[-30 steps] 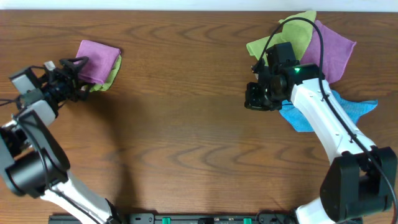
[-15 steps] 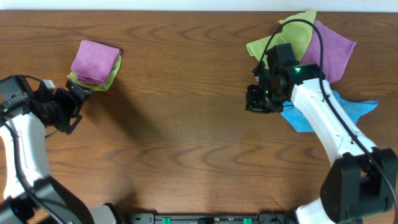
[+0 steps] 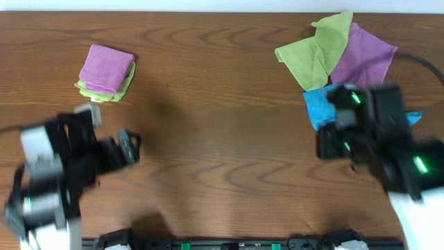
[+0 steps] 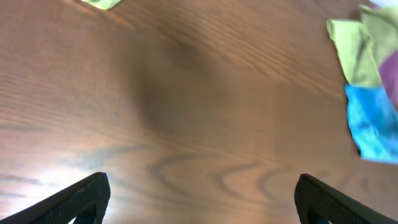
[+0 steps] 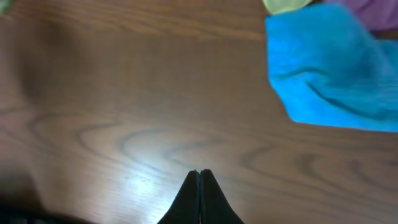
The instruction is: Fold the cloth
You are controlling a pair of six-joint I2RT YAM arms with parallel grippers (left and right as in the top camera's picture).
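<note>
On my left wrist feed, the left gripper is spread wide, its 2 fingers at opposite bottom corners with bare wooden table between them. It hangs over the left part of the table, and no cloth is near it. The blue cloth shows far off at the right edge of that view. A corner of the folded green cloth shows at the top edge.

On the right wrist feed, the right gripper has its tips pressed together over bare wood. The blue cloth lies ahead of it and off to the right, well apart from the tips.

From overhead both arms are motion-blurred, so I can't read the claws there. The loose pile sits at the table's far right: a green cloth and a purple cloth side by side and overlapping. The blue cloth sits just below them, partly covered by the right arm. At the far left, a folded purple cloth sits on top of the folded green cloth, whose edge shows below it. This stack lies above the left arm, apart from it.
</note>
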